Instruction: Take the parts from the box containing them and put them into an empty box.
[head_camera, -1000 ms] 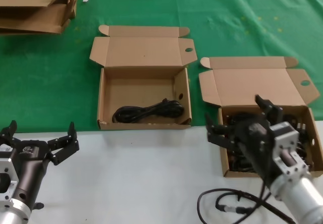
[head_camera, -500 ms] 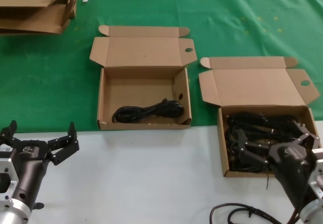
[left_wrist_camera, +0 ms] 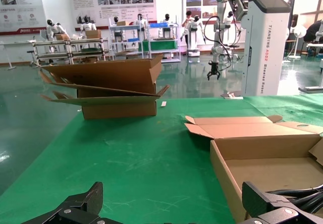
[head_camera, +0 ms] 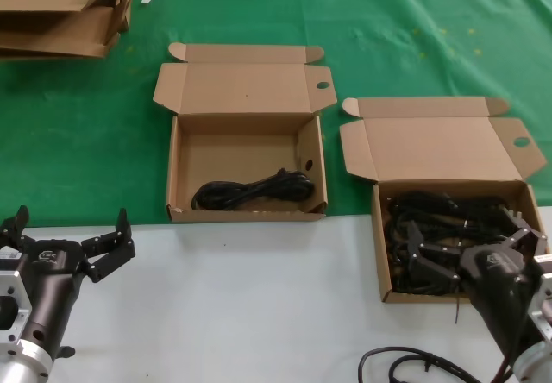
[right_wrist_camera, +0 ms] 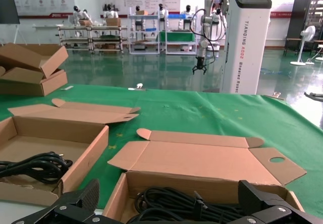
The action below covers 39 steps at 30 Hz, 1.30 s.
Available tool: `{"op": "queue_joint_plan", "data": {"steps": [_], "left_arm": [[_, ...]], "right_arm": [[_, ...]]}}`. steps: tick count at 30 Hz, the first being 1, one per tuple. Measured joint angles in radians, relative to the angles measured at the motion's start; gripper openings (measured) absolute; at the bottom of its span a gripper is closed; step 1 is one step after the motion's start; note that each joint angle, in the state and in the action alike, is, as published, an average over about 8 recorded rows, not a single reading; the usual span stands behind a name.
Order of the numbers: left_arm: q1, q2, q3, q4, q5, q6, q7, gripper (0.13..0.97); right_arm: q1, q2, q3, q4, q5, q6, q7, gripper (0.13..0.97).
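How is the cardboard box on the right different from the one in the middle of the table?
The right box is packed with a tangle of black cables; the middle box holds one cable bundle. The open right gripper hovers over the right box; nothing is above the middle box. The right box sits nearer the robot. Both are brown mailer boxes with lids open.

Both boxes open-topped; lids folded back flat on far side.
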Motion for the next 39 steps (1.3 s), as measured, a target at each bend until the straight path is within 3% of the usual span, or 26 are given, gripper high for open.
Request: {"op": "queue_joint_plan", "data": {"steps": [39], "left_arm": [[0.0, 0.0, 0.0, 0.0, 0.0, 0.0, 0.0, 0.966]], "right_arm": [[0.0, 0.0, 0.0, 0.0, 0.0, 0.0, 0.0, 0.966]]}}
